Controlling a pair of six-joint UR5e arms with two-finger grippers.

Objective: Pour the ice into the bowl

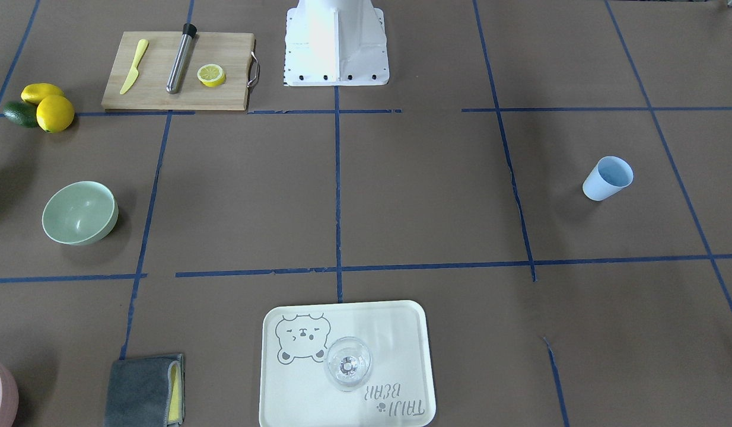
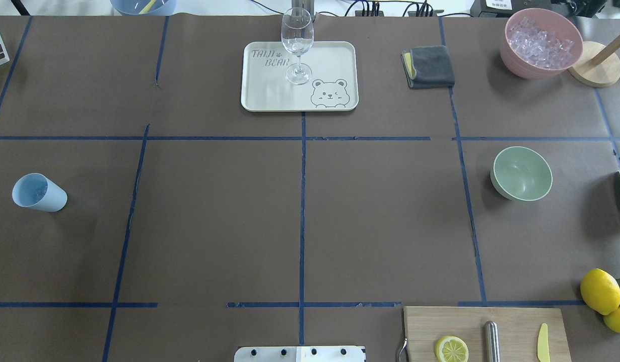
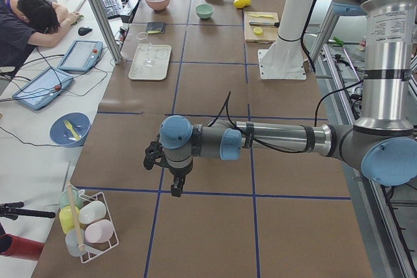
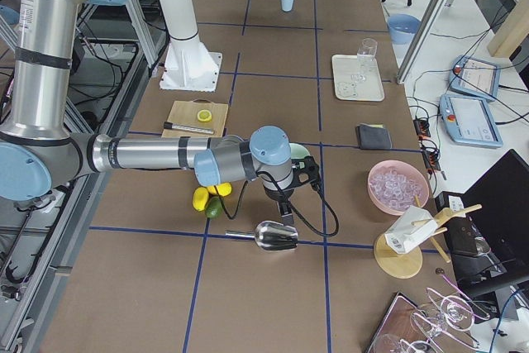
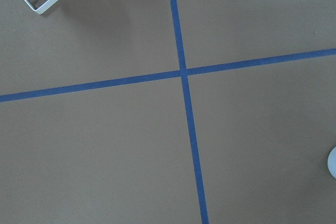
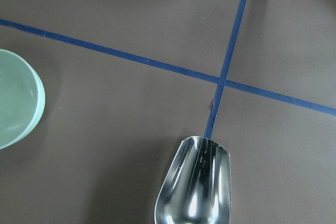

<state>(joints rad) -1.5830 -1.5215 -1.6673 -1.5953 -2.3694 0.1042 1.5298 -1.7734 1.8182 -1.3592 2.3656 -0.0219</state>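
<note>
Ice (image 2: pixel 541 41) lies in pink tub (image 2: pixel 522 70), upper right of overhead view; bowl (image 2: pixel 521 173) sits mid-right, apart from it. Scoop (image 6: pixel 197 182) is cut off at R wrist view's bottom edge. L gripper (image 3: pixel 174 190) and R gripper (image 4: pixel 286 217) show only in side views, so can't tell if fingers are apart or together.

brown table (image 2: pixel 214 226), blue tape grid (image 2: pixel 302 201), white desk (image 3: pixel 26 167)

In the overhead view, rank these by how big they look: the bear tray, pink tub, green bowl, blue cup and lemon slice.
Largest to smallest:
bear tray
pink tub
green bowl
blue cup, only slightly smaller than the bowl
lemon slice
</note>
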